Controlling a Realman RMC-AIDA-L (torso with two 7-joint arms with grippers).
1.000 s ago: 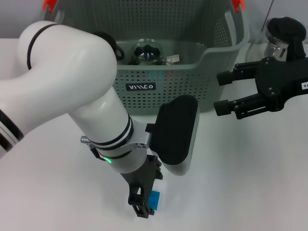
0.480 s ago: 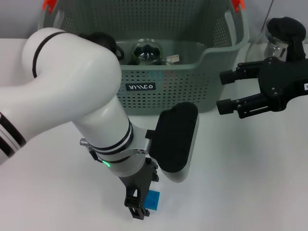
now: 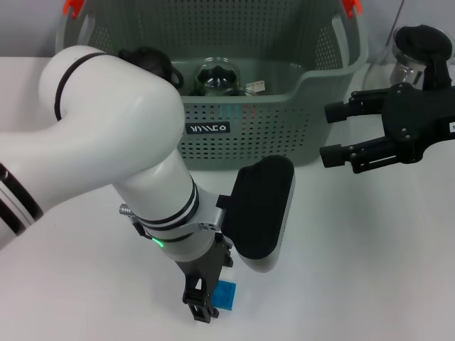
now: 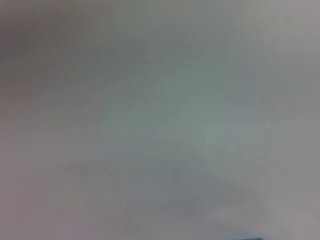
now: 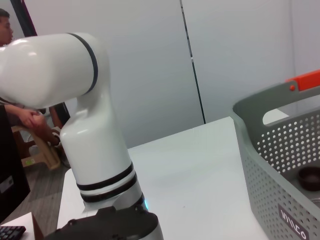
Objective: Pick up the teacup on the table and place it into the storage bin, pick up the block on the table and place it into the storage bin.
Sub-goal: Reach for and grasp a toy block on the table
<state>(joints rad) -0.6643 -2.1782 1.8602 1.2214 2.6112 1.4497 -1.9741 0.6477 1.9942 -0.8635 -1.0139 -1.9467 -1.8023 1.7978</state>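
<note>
Fingers of the left gripper [image 3: 211, 304]: we see the dark fingers pointing down at the table [image 3: 370, 270], with the block beside and partly between them; we cannot tell whether they press on it or stand apart.
Fingers of the right gripper [image 3: 329, 133]: we see two black fingers spread apart, one above the other in the head view, with nothing between them.
Left arm: we find it reaching from the robot's left side across the near part of the table, its white elbow in front of the bin's left corner and its wrist low over the front edge of the scene.
Right arm: we find it held in the air just beside the bin's right end, its fingertips pointing toward the bin.
Block [image 3: 226, 294]: we note a small blue cube resting on the table, touching or almost touching the left gripper's fingers.
Storage bin [image 3: 270, 106]: we see it standing at the far side of the table, well apart from the block.
Teacup [image 3: 215, 77]: we see a dark glassy cup already inside the bin, near its front wall.
</note>
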